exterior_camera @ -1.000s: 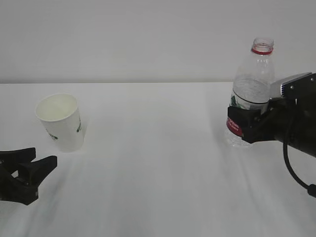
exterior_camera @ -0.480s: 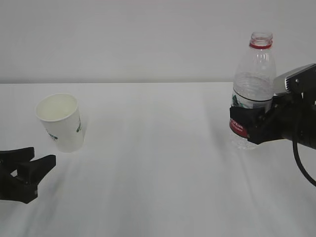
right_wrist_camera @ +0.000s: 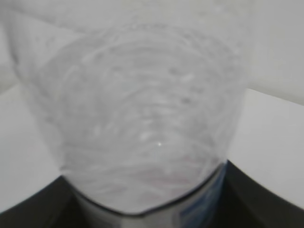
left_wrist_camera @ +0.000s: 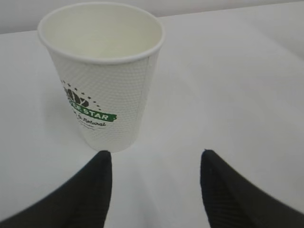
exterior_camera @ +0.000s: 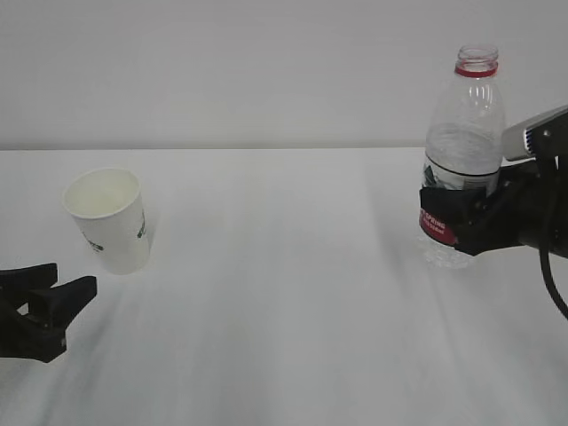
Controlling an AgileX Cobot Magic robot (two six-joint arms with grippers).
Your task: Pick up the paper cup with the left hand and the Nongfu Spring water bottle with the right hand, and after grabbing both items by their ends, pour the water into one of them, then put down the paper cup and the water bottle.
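The white paper cup (exterior_camera: pixel 111 222) with green print stands upright at the left of the table, and its inside looks empty in the left wrist view (left_wrist_camera: pixel 102 76). My left gripper (exterior_camera: pixel 74 278) sits low just in front of it, open, fingertips short of the cup's base (left_wrist_camera: pixel 155 153). At the right, the capless Nongfu Spring water bottle (exterior_camera: pixel 461 133) with a red neck ring is upright in my right gripper (exterior_camera: pixel 448 220), which is shut on its labelled lower part. The bottle fills the right wrist view (right_wrist_camera: pixel 142 118), with a jaw on either side. Water (exterior_camera: pixel 457 164) shows faintly inside.
The white table (exterior_camera: pixel 284 311) stretches bare between cup and bottle. A plain pale wall (exterior_camera: pixel 266 71) rises behind the table's far edge. The right arm's cable (exterior_camera: pixel 552 284) hangs at the right border.
My right gripper has carried the bottle a little to the right and upward, and it has straightened from a slight tilt. The left gripper has barely moved. The cup has not moved.
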